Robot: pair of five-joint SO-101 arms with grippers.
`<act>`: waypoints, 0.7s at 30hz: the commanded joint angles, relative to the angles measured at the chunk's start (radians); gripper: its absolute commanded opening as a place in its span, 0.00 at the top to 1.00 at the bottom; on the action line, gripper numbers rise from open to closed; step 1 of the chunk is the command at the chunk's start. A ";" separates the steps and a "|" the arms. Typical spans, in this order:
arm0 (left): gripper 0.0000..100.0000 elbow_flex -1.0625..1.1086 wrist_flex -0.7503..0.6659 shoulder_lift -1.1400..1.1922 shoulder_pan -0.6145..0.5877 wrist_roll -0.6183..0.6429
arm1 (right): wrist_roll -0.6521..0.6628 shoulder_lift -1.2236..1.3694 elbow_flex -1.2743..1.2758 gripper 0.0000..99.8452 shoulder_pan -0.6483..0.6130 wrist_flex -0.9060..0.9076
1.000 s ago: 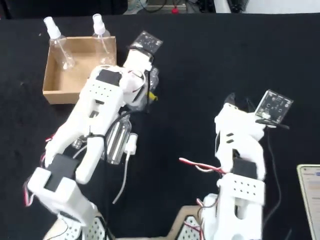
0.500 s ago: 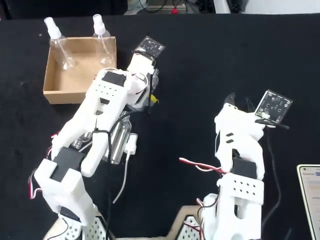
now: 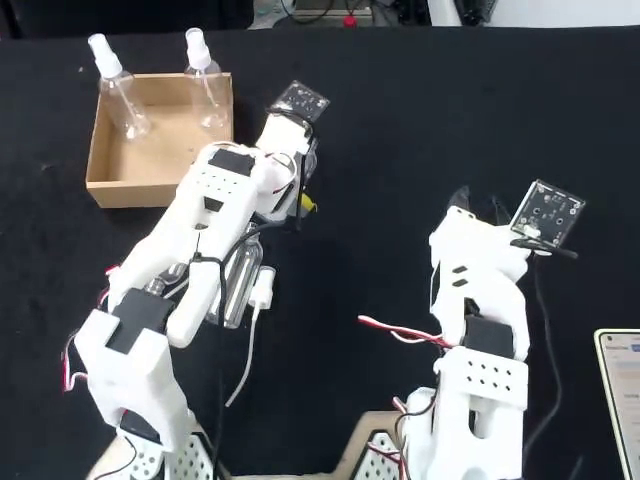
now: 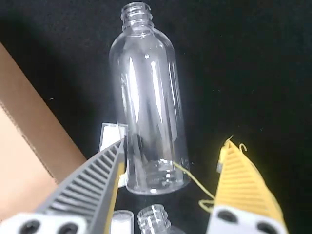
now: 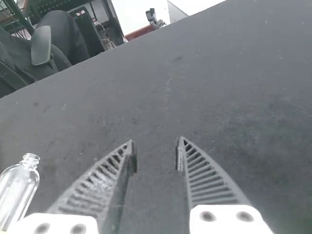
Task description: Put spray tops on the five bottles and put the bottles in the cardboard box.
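Left gripper (image 4: 175,146) gapes around a capless bottle (image 4: 146,97) just right of the cardboard box (image 3: 120,186). Right gripper (image 5: 155,151) hangs parted, empty.

Black-covered table with room clutter round its edges.

A matt black cloth (image 3: 420,130) covers the whole table top, and the right wrist view shows fine specks of lint on it. At the right edge of the high view lies a flat device with a lit white screen (image 3: 622,385), cut off by the frame. Beyond the far edge of the cloth runs a tangle of cables (image 3: 300,12) with a small red piece (image 3: 349,20) among them. At the near edge a pale board (image 3: 352,448) juts in. In the room behind, the right wrist view shows a dark office chair (image 5: 73,34), a grey headrest-like pad (image 5: 41,45) beside it, and a metal rack (image 5: 14,9).
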 commanded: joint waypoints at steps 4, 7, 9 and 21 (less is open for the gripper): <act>0.71 0.001 -0.029 -0.005 -0.001 -0.005 | -0.009 -0.019 -0.030 0.86 0.012 -0.028; 0.71 0.047 -0.071 -0.005 -0.001 -0.005 | -0.009 -0.019 -0.030 0.86 0.012 -0.028; 0.71 0.093 -0.126 -0.005 -0.002 -0.005 | -0.009 -0.019 -0.030 0.86 0.012 -0.028; 0.71 0.189 -0.253 -0.015 -0.007 0.003 | -0.009 -0.019 -0.028 0.86 0.012 -0.028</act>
